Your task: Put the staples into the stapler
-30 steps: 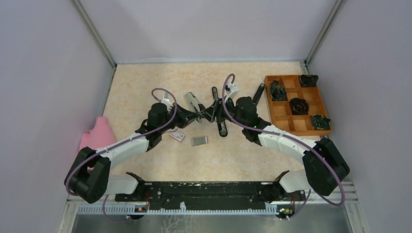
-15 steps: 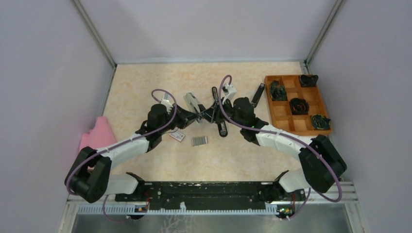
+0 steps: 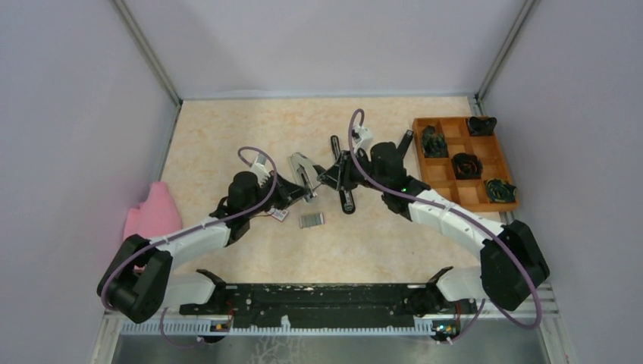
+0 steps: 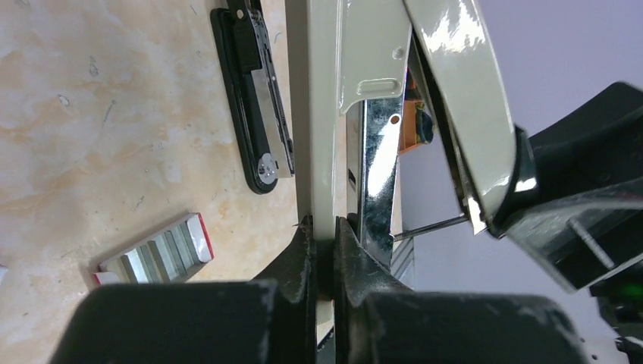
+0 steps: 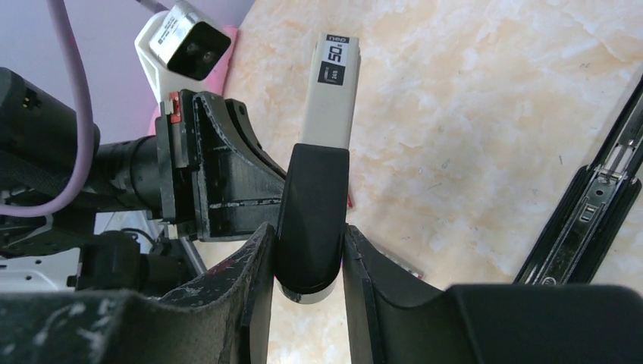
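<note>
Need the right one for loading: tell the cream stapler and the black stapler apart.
Colour: the cream stapler is pale with a black end cap; the black stapler has a dark body.
Pose: the cream stapler is clamped between the left gripper and right gripper, off the table; the black stapler lies flat on it, untouched.
Both show a bare metal rail.

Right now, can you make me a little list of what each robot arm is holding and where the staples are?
Left tool: shut on the cream stapler, pinching a thin cream plate
Right tool: shut on the cream stapler's black end
Staples: lying flat on the table, untouched, not loaded yet
Black stapler: lying on the table, right of the staples
Red-and-white box: on the table, left of the staples
Wooden tray: far right of the table
</note>
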